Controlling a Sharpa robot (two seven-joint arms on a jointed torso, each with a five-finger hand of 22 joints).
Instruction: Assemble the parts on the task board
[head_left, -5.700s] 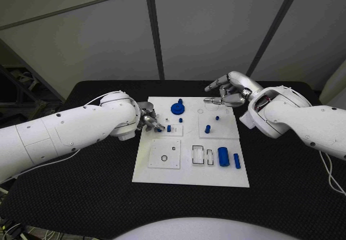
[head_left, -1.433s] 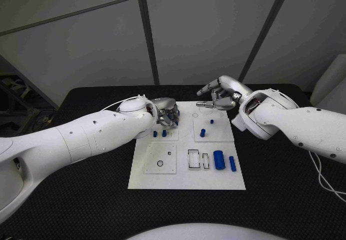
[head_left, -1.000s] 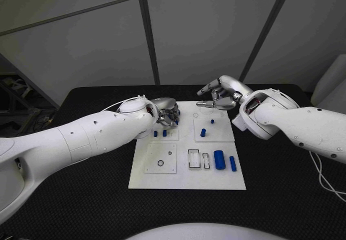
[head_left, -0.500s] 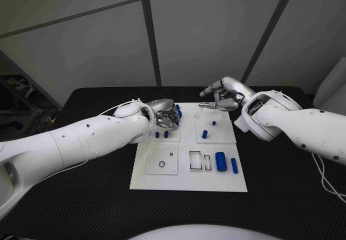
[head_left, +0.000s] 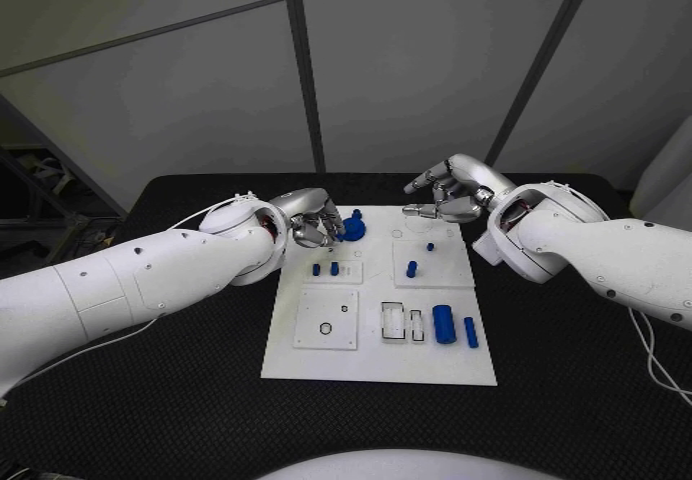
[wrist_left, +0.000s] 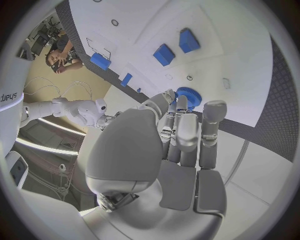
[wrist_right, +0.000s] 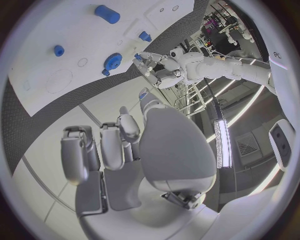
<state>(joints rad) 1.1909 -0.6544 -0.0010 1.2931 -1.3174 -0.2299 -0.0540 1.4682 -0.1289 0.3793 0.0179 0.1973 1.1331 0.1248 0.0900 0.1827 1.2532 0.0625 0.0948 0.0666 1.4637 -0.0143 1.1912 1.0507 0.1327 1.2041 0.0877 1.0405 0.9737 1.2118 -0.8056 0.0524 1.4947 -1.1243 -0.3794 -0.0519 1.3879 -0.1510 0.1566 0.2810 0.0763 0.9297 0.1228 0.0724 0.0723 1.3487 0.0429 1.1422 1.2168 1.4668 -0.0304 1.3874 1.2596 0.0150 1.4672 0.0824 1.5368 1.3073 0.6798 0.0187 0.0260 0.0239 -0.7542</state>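
A black, rough-textured counter (head_left: 173, 370) spans the lower half of the frame. Flat on it, at the centre, lies a white rectangular task board plate (head_left: 378, 365), its long side running away toward the wall.

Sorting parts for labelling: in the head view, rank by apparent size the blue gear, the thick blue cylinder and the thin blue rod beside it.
1. Blue gear, partly hidden by fingers, so unsure against the cylinder.
2. Thick blue cylinder.
3. Thin blue rod.

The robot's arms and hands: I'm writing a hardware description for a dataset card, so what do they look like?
Both arms are thick, glossy white shells with small dark screw dots; a thin white cable loops along the left arm and another hangs by the right arm. The left hand and right hand are silver metal with segmented fingers, smooth grey plates on their backs.
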